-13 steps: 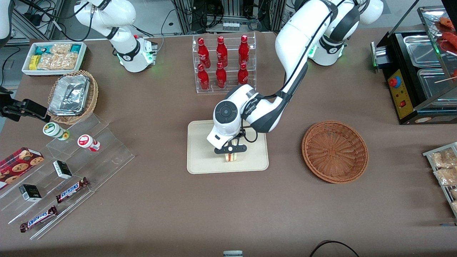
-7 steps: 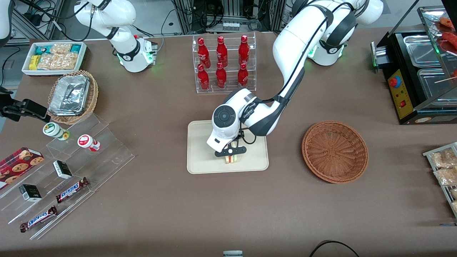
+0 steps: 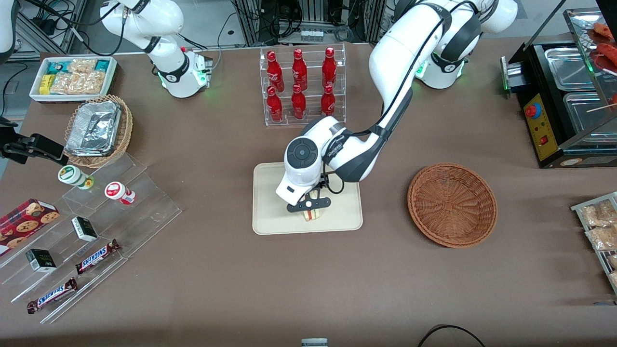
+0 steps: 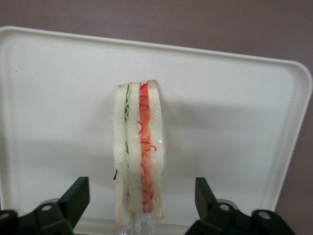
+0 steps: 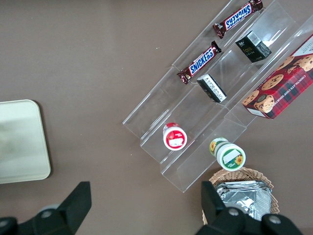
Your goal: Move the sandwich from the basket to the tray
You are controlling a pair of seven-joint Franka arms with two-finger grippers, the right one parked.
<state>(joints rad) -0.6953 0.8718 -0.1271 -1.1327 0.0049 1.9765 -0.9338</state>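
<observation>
A big brown cloth-covered desk (image 3: 217, 270) fills the front view, with grey frames and cables above its top edge. Going from one end to the other: at the parked arm's end sit a white bin of snack packets (image 3: 73, 77), a light tan wicker basket with foil containers (image 3: 99, 129), and a clear plastic step shelf (image 3: 91, 231) holding two small round tubs, a red cookie box, small dark boxes and chocolate bars.

In the middle stands a clear rack of red bottles (image 3: 302, 86). Nearer to the front camera than the rack lies the flat cream-beige tray with rounded corners (image 3: 270, 212). The small wrapped sandwich wedge with red and green filling (image 3: 312, 213) stands on its edge on this tray, close to the middle.

The left arm's black gripper (image 3: 309, 205) hangs just above the sandwich. In the left wrist view the two black fingers (image 4: 73, 198) are spread wide, one on each side of the sandwich (image 4: 139, 156), with a clear gap to it on both sides. They hold nothing.

Next comes the round reddish-brown wicker basket (image 3: 452, 205), with nothing in it, well apart from the tray. A strip of bare cloth lies between them. At the working arm's end are a black machine with metal pans (image 3: 561, 96) and a tray of bagged snacks (image 3: 600, 226).

A wide band of bare cloth runs along the desk edge nearest the front camera.
</observation>
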